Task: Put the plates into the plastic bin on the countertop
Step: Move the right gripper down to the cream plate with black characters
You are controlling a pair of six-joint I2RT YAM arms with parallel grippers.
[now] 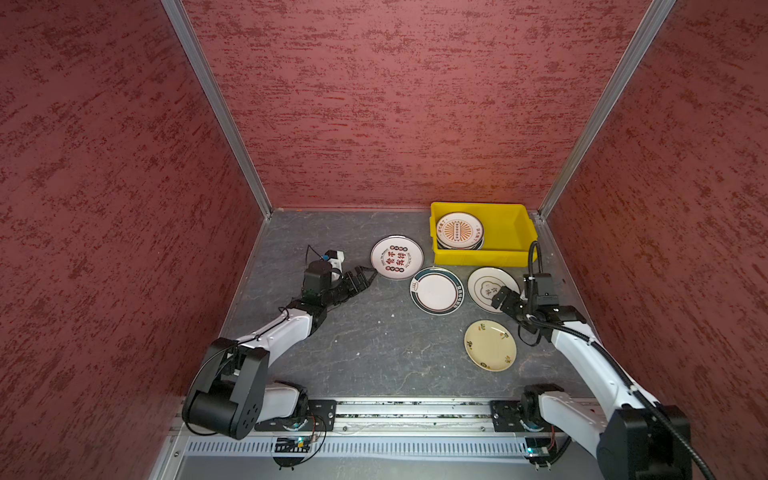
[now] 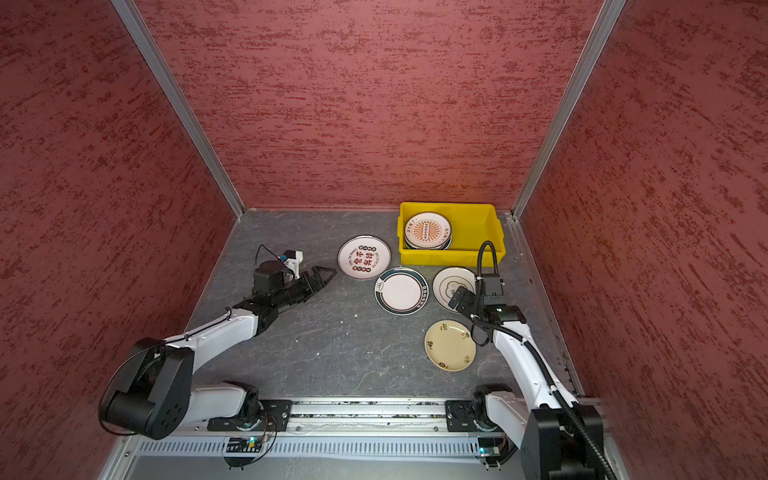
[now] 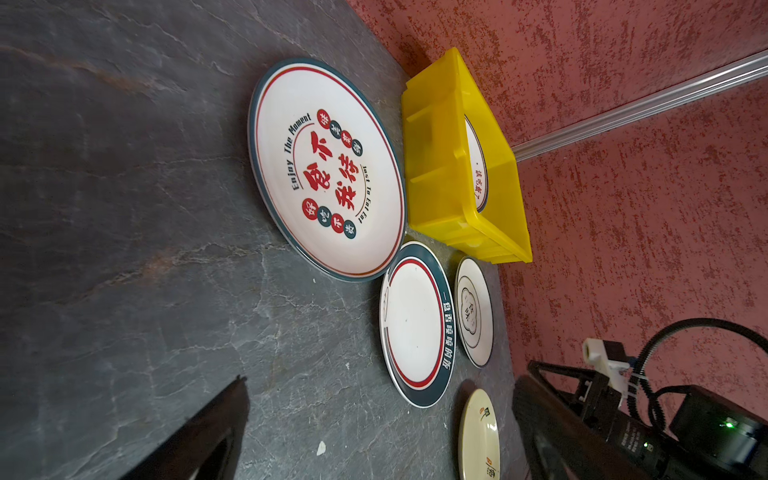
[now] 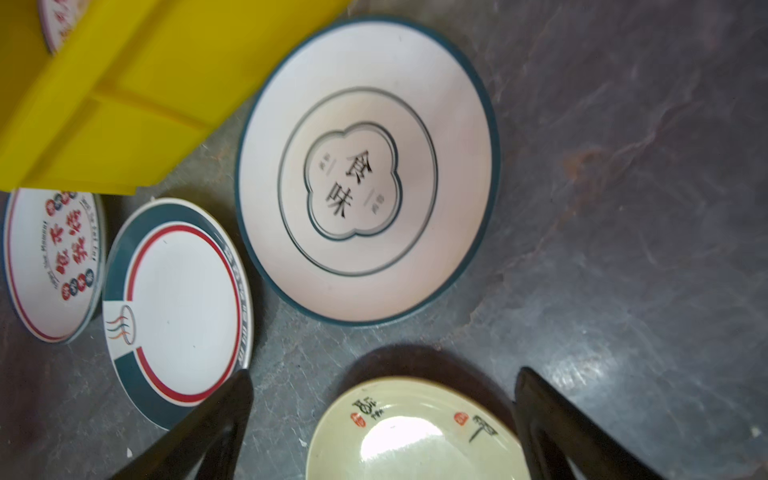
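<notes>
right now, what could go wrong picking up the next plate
The red-lettered plate lies flat by the left tool; it may slide rather than lift. Its rim nearly meets the green-banded plate, which could get dragged. The stack in the bin looks uneven, so another plate might slip.

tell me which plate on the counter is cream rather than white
The cream plate, frontmost of the four loose ones; the other three are white, dark-rimmed.
</notes>
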